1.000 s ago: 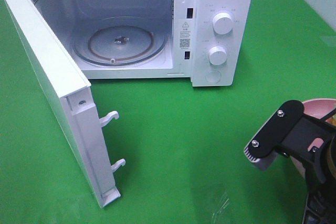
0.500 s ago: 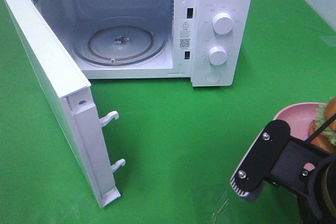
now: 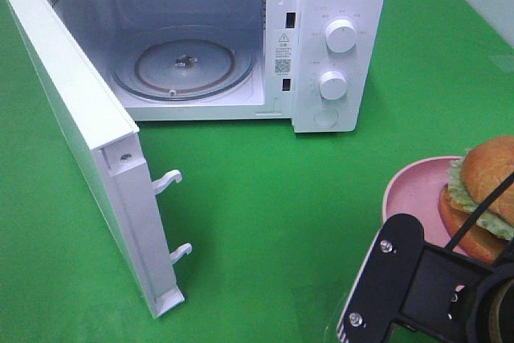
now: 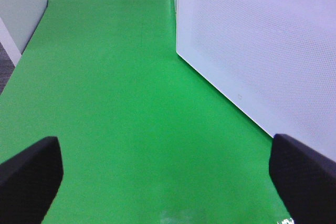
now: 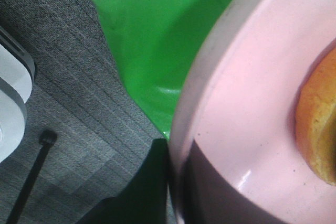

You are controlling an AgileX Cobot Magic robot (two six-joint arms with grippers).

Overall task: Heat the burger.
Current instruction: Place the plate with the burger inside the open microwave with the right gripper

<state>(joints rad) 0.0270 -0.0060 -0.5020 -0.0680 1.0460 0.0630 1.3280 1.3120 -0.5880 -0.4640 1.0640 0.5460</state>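
The burger (image 3: 486, 186), golden bun with green lettuce, sits on a pink plate (image 3: 414, 190) at the right edge of the table. My right arm (image 3: 418, 291) reaches in from the lower right, partly covering the plate. In the right wrist view my right gripper (image 5: 176, 182) is shut on the pink plate's (image 5: 247, 103) rim, with the burger's (image 5: 320, 124) bun edge just beyond. My left gripper (image 4: 168, 177) is open over bare green cloth, nothing between its fingers (image 4: 29, 177).
A white microwave (image 3: 337, 6) stands at the back with its door (image 3: 72, 118) swung wide open to the left and a glass turntable (image 3: 185, 62) inside. Green cloth covers the table. A white perforated panel (image 4: 262, 51) lies close beside the left gripper.
My right arm has pulled back toward the near edge and leftward. The pink plate and burger, mostly hidden before, now show and have shifted left with it. The left gripper has stayed open.
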